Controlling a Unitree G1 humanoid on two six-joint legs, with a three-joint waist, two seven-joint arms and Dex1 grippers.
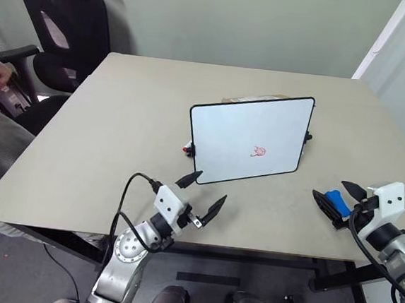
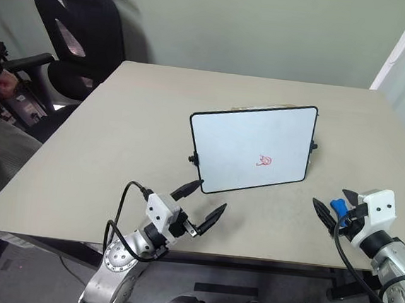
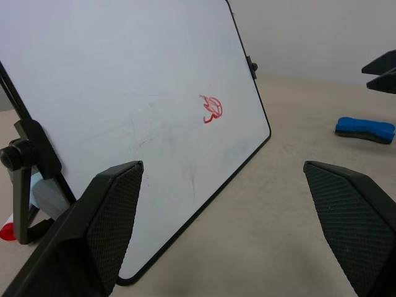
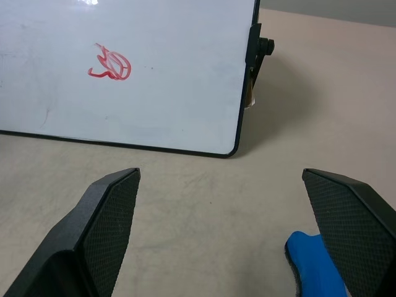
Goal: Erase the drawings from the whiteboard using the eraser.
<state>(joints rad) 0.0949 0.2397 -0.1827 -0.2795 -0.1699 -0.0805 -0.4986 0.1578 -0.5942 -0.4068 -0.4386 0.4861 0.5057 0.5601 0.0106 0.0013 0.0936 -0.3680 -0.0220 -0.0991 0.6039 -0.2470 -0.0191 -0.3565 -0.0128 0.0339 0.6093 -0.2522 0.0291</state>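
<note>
Your right gripper [image 1: 335,197] hangs over the near right part of the table [image 1: 105,129], its two black fingers spread wide and empty, with the eraser [image 1: 336,201] lying on the tabletop between them, close to one fingertip in the right wrist view. Your left gripper [image 1: 200,194] is likewise spread and holds nothing, just short of the near left corner of the whiteboard [image 1: 250,138]. Outward from there: the board stands propped at a tilt mid-table, facing you, and the drawings [image 1: 258,152] are one small red scribble low and right of its centre. Eraser is well apart from the board, off to its right. Handling, as judgement: the blue block looks light and slightly soft, probably felt-backed, so it should tolerate a firm pinch; take it across its narrow width near the middle, so it does not pivot during wiping. The board looks light and only leaning on its clip stand; pressing hard may tip or slide it, so you may want the left gripper bracing its edge.
</note>
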